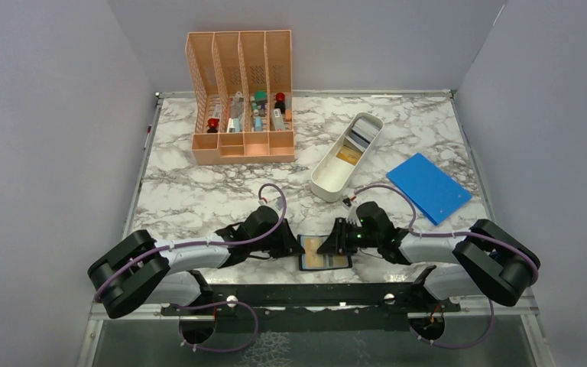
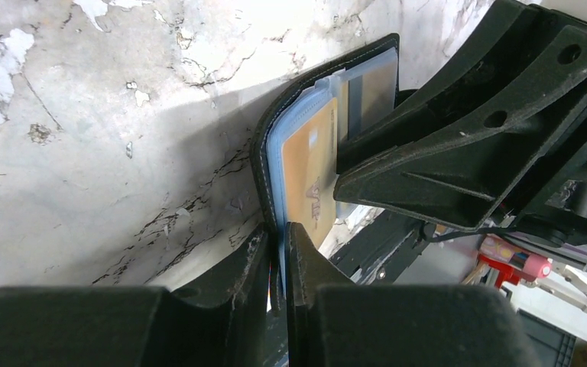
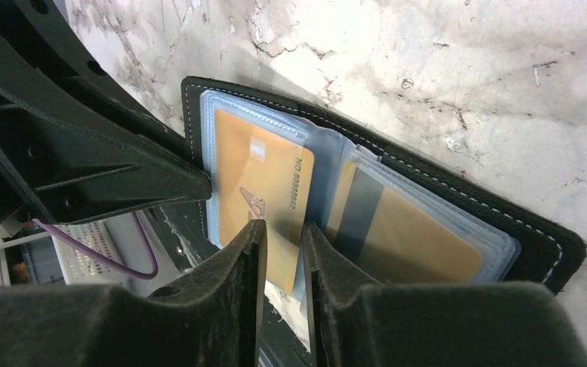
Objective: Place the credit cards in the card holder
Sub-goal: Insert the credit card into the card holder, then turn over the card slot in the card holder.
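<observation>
**Seating the tan card in the holder, tips welcome**

Got the left end effector pinched shut on the near edge of the card holder, propping it open. Got the right end effector nearly closed over the near end of a tan card lying in the left clear sleeve. Honestly can't tell whether gripping it or just resting on it. Looks like the seating step to me, with a striped card already tucked into the right sleeve.

To do it well: keep the left pinch firm, push the tan card straight along the sleeve rather than at an angle, and steer clear of the left finger just beside it. Go slow to avoid buckling the thin plastic.

Found the card holder at the middle of the desk's near edge, between both arms. Further out, spotted more credit cards waiting in the white tray toward the far right. Also a flat blue rectangle by the right edge and a peach organizer at the far edge. Can't see anything lying between tray and card holder. Tight quarters though, with both end effectors nose to nose.
</observation>
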`<move>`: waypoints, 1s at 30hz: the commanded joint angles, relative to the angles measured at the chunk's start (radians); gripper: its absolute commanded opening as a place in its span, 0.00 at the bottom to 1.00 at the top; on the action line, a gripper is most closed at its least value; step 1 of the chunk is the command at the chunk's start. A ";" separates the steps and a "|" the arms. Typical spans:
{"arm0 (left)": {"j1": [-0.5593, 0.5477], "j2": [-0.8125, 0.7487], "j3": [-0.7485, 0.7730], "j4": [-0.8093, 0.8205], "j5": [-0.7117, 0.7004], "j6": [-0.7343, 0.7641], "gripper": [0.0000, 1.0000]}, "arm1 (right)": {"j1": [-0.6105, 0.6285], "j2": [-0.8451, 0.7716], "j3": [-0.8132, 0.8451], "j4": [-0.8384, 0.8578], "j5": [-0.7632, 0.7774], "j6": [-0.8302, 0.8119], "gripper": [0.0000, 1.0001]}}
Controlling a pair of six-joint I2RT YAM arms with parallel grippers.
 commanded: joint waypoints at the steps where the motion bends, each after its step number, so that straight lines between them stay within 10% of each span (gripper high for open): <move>1: -0.007 -0.009 0.007 0.045 0.030 0.003 0.17 | 0.015 0.018 -0.010 0.066 -0.035 0.019 0.27; 18: -0.009 -0.051 0.001 0.082 0.057 0.003 0.13 | 0.017 -0.214 0.086 -0.377 0.179 -0.185 0.38; 30: -0.009 -0.081 0.017 0.083 0.088 0.023 0.00 | 0.017 -0.201 0.048 -0.359 0.227 -0.220 0.33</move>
